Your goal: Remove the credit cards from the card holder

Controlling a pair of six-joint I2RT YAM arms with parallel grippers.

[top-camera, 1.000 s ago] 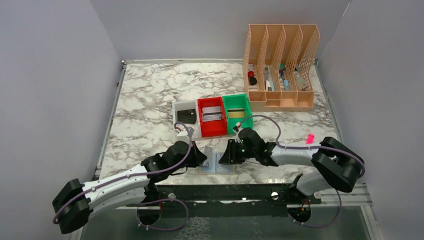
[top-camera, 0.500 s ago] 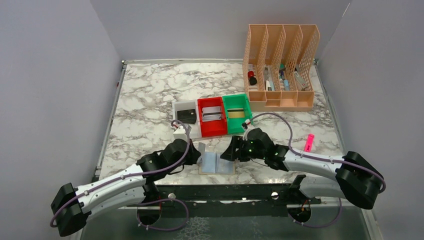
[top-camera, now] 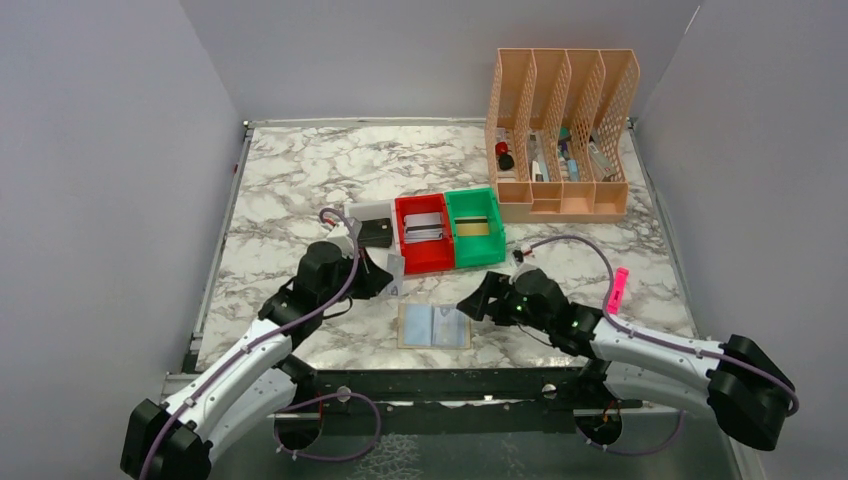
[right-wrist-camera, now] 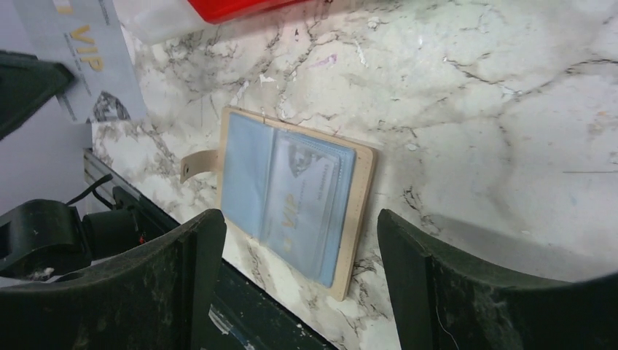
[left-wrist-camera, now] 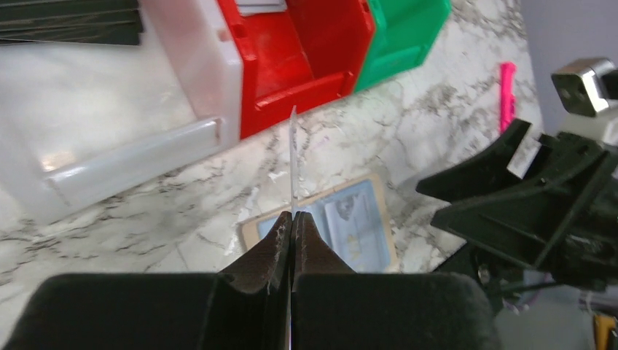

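Tan card holder (top-camera: 433, 326) near table (top-camera: 300, 190) edge

Worktop (top-camera: 300, 190): marble-veined, smooth, slight sheen. Card holder (right-wrist-camera: 291, 197): matt tan edging, glossy clear plastic pockets. Red tray (left-wrist-camera: 306, 51), green tray (left-wrist-camera: 408, 29): glossy plastic. Right pincer (right-wrist-camera: 299, 233) fingers (right-wrist-camera: 160, 292): matt black, scuffed.

card holder (top-camera: 434, 326) lies at the table's (top-camera: 300, 180) near edge; row of trays (top-camera: 428, 264) behind it (cards (top-camera: 424, 231) inside); rack (top-camera: 565, 205) off in the far-right corner
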